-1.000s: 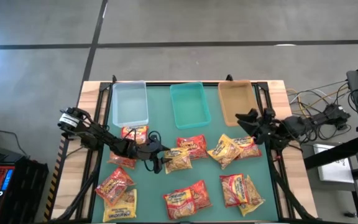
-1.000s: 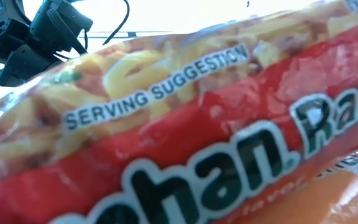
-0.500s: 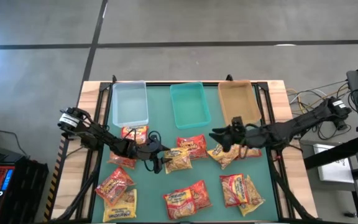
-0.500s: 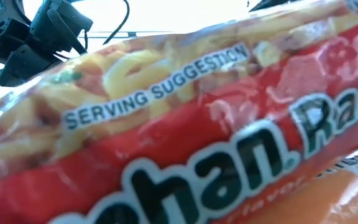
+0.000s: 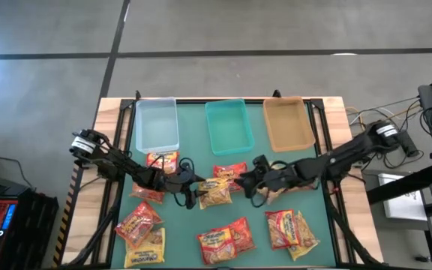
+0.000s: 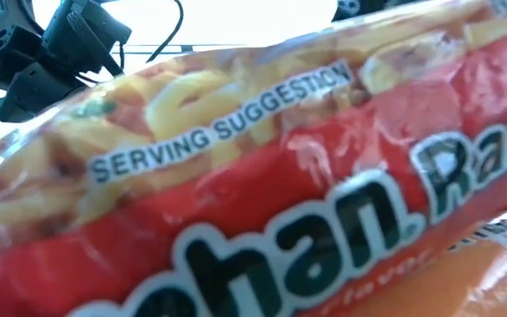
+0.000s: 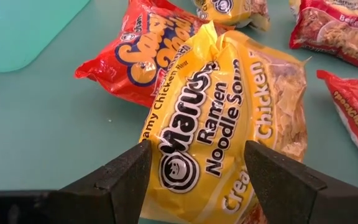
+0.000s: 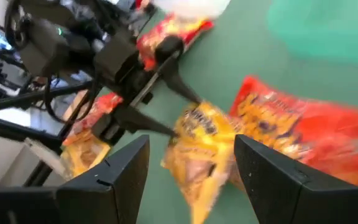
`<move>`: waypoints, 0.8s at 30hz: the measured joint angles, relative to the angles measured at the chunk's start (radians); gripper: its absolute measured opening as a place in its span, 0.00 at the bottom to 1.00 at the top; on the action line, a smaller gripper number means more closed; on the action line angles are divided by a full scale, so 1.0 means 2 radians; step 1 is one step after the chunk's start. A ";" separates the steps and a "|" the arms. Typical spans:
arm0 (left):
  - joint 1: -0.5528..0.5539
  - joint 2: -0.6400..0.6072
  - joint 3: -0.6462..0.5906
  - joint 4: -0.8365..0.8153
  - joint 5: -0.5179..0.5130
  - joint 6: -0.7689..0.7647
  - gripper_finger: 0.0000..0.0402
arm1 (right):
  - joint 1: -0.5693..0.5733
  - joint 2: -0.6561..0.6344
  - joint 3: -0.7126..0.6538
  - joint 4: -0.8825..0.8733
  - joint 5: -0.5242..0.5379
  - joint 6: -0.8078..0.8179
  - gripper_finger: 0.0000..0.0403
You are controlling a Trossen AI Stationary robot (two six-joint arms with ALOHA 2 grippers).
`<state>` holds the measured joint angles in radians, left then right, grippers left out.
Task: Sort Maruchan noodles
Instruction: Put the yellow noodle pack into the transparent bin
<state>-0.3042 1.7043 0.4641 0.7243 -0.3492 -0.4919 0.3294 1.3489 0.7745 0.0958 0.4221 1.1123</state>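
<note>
the green surface [image 5: 193, 225] carries three trays along its far edge: clear tray [image 5: 157, 124], teal tray [image 5: 227, 125], tan tray [image 5: 287, 123], all without packets. about a dozen maruchan noodles packets lie scattered nearer the front, exact count unclear where they overlap. the yellow packet [image 7: 229, 124] is mid-surface, long axis pointing away from the left claw [image 7: 197, 171], whose jaws are closed on its near end. a red packet [image 7: 148, 53] lies just beyond, touching it. the right claw [image 8: 188, 168], jaws apart and holding nothing, hangs over these two packets.
</note>
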 joint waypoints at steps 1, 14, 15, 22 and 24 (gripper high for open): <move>0.000 -0.001 0.000 0.002 0.000 0.001 0.60 | 0.000 0.012 0.002 -0.005 -0.006 0.006 0.56; -0.008 -0.054 -0.005 -0.087 0.031 -0.036 0.60 | 0.000 0.123 0.070 -0.005 -0.077 0.056 0.56; -0.010 -0.058 -0.006 -0.099 0.032 -0.042 0.60 | 0.000 0.132 0.077 -0.002 -0.082 0.056 0.56; -0.038 -0.064 -0.015 -0.119 0.050 -0.083 0.60 | 0.000 0.172 0.109 -0.016 -0.098 0.064 0.56; -0.042 -0.066 -0.017 -0.114 0.050 -0.086 0.60 | 0.000 0.178 0.114 -0.026 -0.099 0.063 0.56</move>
<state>-0.3888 1.5731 0.4309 0.4959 -0.2497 -0.6643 0.3294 1.7058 1.0031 0.0445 0.2237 1.2385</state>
